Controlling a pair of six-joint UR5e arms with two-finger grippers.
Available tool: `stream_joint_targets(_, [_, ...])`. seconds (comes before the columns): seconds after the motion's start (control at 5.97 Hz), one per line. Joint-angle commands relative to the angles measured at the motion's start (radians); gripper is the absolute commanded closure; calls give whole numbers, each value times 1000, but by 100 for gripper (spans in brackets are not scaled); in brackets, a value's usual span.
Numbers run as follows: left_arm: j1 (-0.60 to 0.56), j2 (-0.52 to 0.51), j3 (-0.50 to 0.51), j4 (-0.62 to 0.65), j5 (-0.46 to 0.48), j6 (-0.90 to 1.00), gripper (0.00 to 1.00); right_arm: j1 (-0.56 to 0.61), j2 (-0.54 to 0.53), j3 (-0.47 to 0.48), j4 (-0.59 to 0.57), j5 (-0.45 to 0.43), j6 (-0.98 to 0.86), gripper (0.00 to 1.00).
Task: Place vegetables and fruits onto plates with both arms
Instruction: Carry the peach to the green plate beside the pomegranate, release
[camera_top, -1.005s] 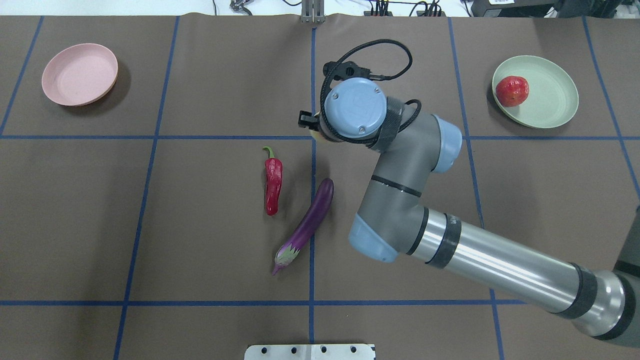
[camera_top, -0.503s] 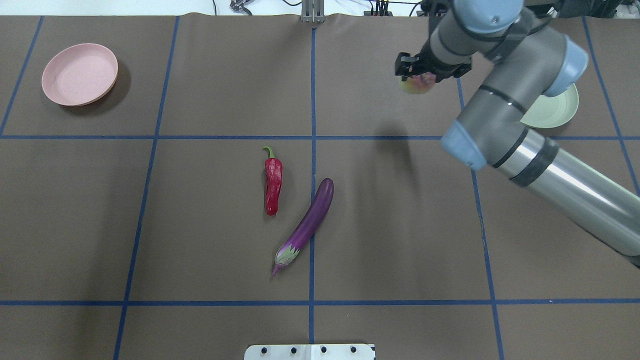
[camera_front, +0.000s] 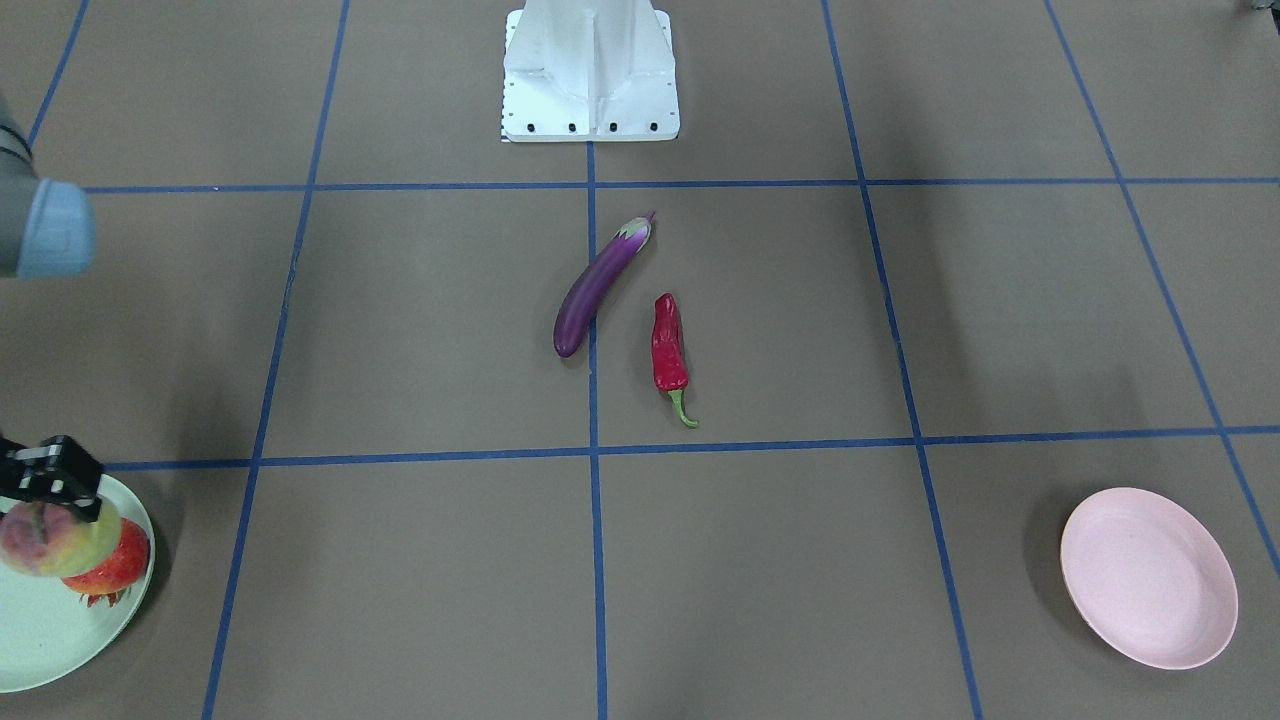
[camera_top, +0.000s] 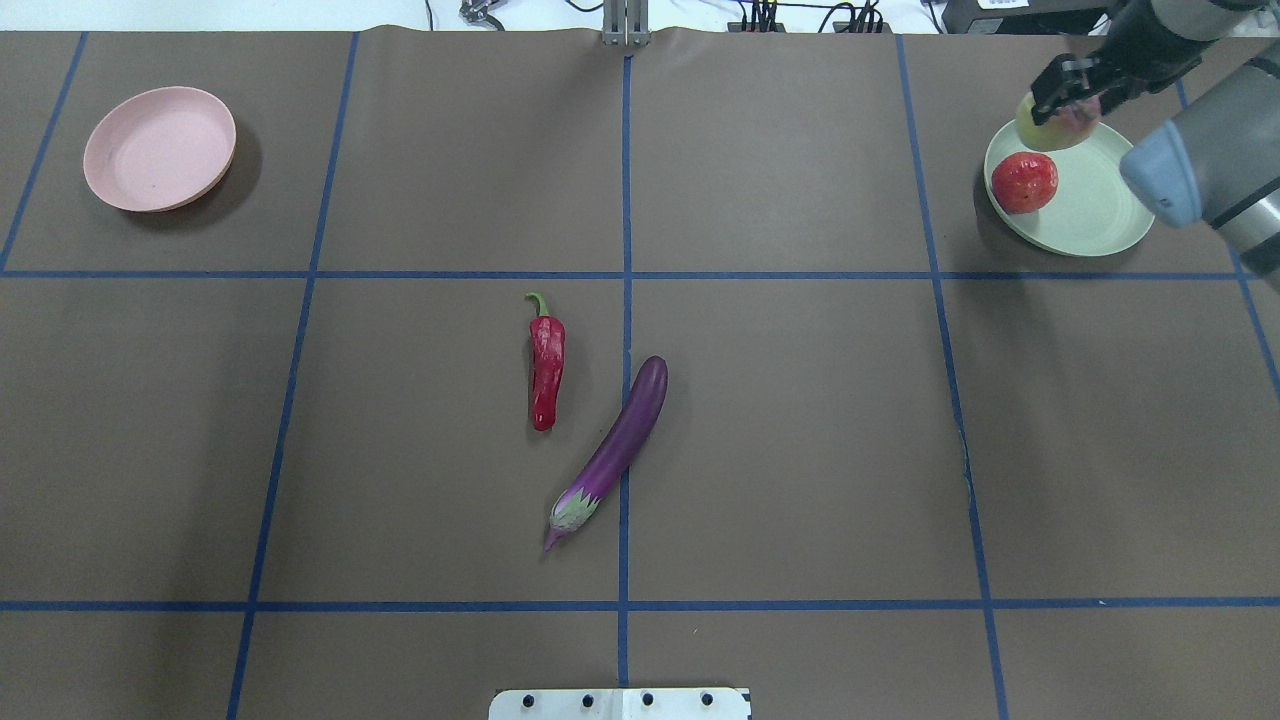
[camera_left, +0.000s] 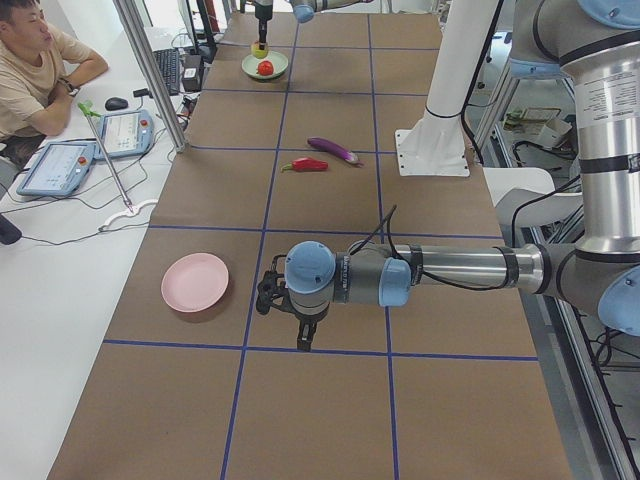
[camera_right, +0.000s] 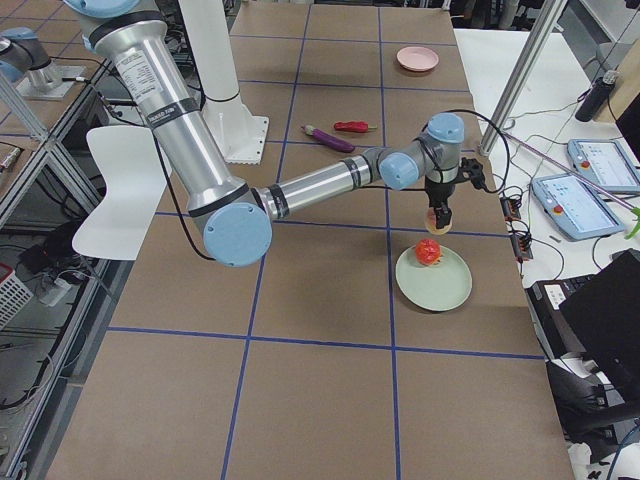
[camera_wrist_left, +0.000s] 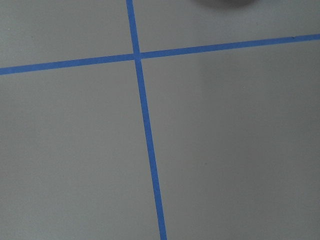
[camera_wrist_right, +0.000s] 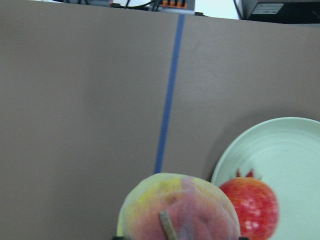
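Over green plate's (camera_top: 1100, 222) far rim: right gripper (camera_top: 1068, 100) pinching peach (camera_top: 1035, 132), aloft; pomegranate (camera_top: 1024, 182) on the plate. Mid-table: chili (camera_top: 546, 365) and eggplant (camera_top: 620, 445), near, not touching. Left gripper (camera_left: 303, 338), beside pink plate (camera_top: 160, 148): empty; open or shut, unreadable.

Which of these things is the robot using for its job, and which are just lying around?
For the job: peach, held in the right pincer; pomegranate; green plate; pink plate; eggplant; chili pepper.

Just lying about: white base block; tablet on the side desk.
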Motion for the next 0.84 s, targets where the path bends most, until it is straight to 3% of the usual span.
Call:
stream_joint_targets(0.0, [0,0,1,0,0,0,0,65,-53,-247,283,86,-106,100])
stream_joint_targets(0.17, [0,0,1,0,1,0,0,62,-51,-336,380,88,-105,100])
stream_joint_targets(0.34, [2,0,1,0,-1,0,0,59,-56,-343,382,88,-103,100])
stream_joint_targets(0.5, [3,0,1,0,-1,0,0,50,-59,-346,382,88,-103,85])
stream_joint_targets(0.67, [8,0,2,0,0,0,0,37,-58,-339,382,86,-102,1])
